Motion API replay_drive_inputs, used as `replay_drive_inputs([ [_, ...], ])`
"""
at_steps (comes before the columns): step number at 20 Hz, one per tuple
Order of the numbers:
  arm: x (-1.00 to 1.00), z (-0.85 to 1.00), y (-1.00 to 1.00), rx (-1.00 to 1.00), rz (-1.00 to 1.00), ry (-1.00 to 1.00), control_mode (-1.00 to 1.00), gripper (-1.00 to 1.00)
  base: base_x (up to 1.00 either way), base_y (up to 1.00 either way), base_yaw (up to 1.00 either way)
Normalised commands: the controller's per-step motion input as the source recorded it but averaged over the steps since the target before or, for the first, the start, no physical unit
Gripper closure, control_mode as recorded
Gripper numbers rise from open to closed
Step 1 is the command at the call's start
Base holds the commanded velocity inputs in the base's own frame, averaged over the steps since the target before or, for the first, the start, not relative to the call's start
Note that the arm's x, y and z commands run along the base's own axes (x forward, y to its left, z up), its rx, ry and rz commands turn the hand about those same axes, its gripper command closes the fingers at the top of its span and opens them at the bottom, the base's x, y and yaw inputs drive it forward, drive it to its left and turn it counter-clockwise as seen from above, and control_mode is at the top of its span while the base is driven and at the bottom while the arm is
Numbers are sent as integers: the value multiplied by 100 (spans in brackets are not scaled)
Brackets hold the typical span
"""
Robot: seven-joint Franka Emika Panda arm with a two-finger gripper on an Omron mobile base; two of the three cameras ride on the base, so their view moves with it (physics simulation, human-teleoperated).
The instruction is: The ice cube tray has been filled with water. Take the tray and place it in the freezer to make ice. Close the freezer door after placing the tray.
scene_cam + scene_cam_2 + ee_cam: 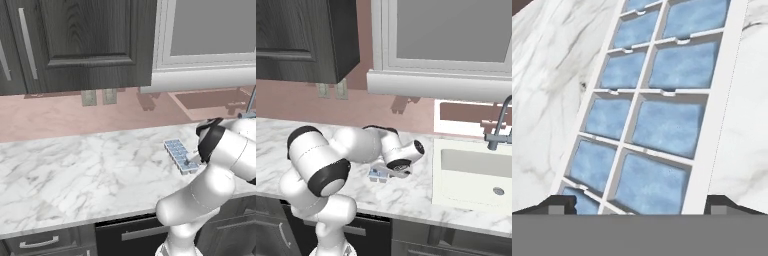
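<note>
The ice cube tray lies flat on the marble counter, white with two rows of cells holding pale blue water. It sits right of the counter's middle, with the hand partly covering its near end. My gripper is lowered over the tray's near end and is open, one dark fingertip at each long side of the tray. The gripper hangs under the bent wrist, close to the counter. The freezer and its door are out of view.
A white sink with a grey faucet is set in the counter to the right of the tray. Dark wood-grain wall cabinets hang above, a window is over the sink, and drawers sit below the counter edge.
</note>
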Motion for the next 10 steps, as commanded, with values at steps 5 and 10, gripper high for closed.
replay_drive_inputs([
  [5, 3, -8, 15, 0, 0, 3, -100, 100, 0, 0, 0],
  [10, -13, 0, 6, 0, 0, 0, -100, 100, 0, 0, 0],
])
